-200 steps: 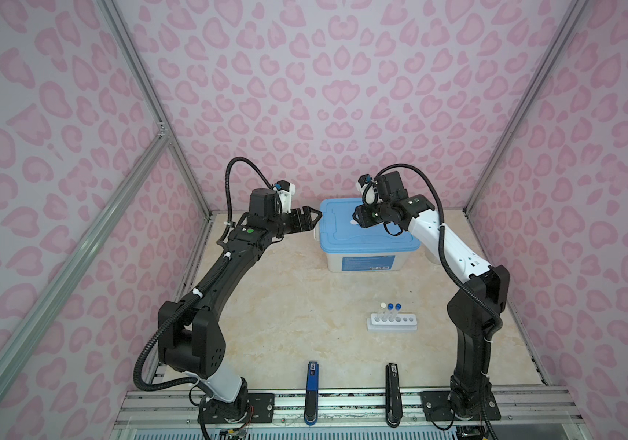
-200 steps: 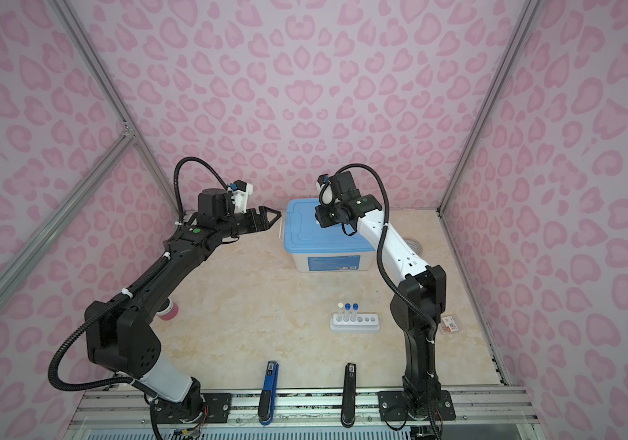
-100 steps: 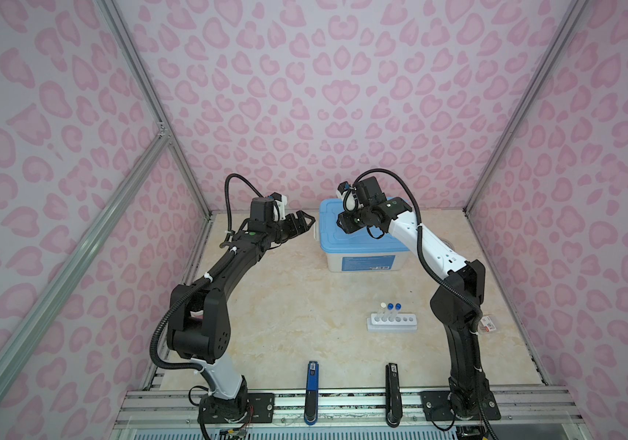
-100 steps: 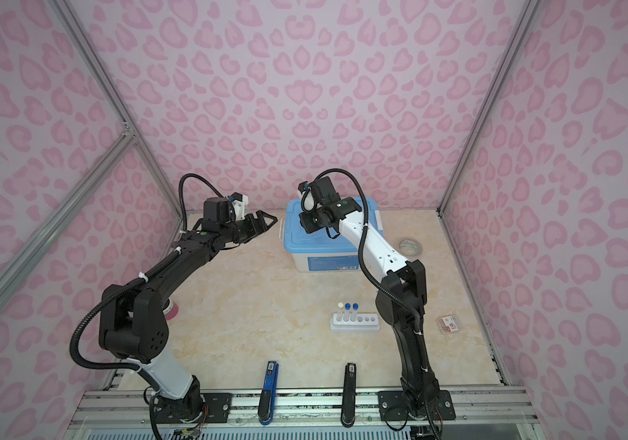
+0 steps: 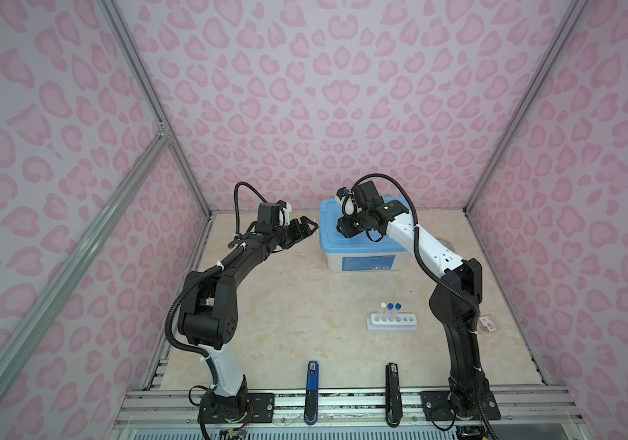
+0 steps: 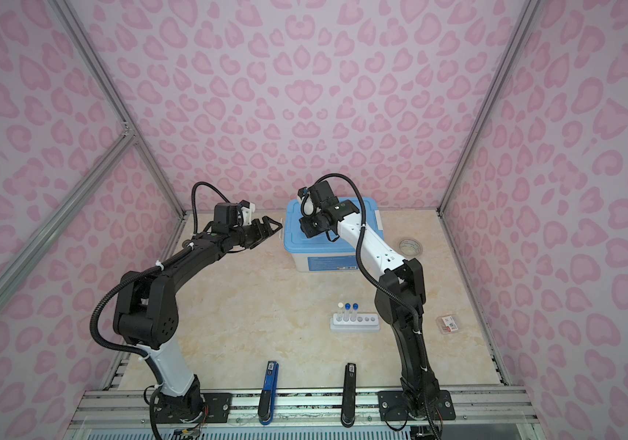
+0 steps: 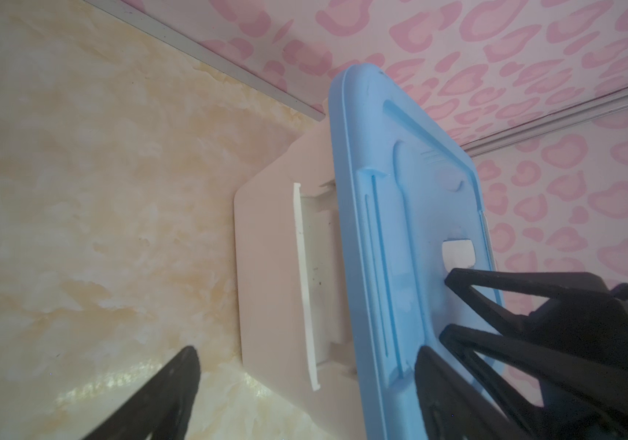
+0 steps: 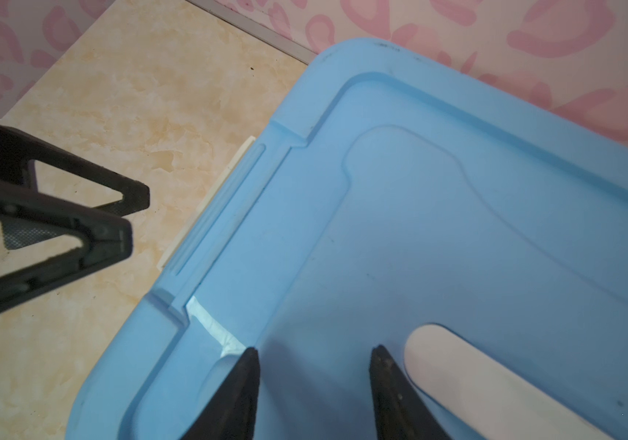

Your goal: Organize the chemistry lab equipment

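Right wrist view — right gripper (image 8: 315, 348) tips down part-open over blue lid (image 8: 457, 228) — left gripper (image 8: 131, 219) alongside, wide open

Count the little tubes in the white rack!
3, side by side in the rack, left to right in a top view: white-capped tube, first blue-capped tube, second blue-capped tube. None look hidden.

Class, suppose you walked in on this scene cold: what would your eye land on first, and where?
The blue-lidded box stands out at the back of the table, with the open left gripper at its side latch and the open right gripper over its lid. Nearer the front, the white rack holds three capped tubes, all against pink-patterned walls.
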Available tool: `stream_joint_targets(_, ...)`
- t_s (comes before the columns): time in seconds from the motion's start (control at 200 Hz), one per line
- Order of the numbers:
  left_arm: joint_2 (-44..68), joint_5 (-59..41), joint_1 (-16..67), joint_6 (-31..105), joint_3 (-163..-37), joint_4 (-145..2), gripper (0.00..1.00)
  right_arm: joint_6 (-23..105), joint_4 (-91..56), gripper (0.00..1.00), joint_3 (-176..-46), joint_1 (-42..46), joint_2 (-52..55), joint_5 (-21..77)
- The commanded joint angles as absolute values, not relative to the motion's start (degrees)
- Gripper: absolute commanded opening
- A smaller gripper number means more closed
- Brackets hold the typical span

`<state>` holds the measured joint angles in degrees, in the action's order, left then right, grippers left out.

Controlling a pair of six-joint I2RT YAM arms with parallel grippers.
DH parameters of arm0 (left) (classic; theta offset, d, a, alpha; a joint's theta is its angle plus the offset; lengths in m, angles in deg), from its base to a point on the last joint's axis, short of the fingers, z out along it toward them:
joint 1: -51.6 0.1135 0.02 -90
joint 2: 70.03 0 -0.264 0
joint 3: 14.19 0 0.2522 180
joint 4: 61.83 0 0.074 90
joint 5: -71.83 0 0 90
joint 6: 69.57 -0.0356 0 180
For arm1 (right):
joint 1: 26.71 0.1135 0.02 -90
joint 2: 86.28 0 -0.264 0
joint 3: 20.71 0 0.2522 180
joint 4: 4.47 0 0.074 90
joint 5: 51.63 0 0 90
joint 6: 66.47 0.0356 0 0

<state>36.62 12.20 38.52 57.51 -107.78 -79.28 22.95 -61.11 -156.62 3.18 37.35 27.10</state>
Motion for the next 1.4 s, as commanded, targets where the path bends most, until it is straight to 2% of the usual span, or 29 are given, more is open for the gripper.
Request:
stream_joint_targets(0.0, 37.7, 14.4, 38.2, 57.5, -108.7, -76.0, 0.9, 23.2, -60.4, 0.48, -156.0, 3.3, 38.0, 26.8)
stream_joint_targets(0.63, 43.6, 18.4, 36.8, 59.2, -112.6, -72.9, 0.9, 23.2, -61.6, 0.45, -155.8, 3.1, 38.8, 26.7)
stream_joint_targets(1.175, 45.2, 20.2, 36.7, 59.9, -113.7, -71.8, 0.82, 23.5, -61.4, 0.44, -155.9, 3.1, 39.0, 26.5)
stream_joint_targets(1.395, 44.7, 20.3, 36.6, 59.9, -113.8, -71.9, 0.77, 23.8, -61.2, 0.43, -155.8, 3.2, 39.1, 26.4)
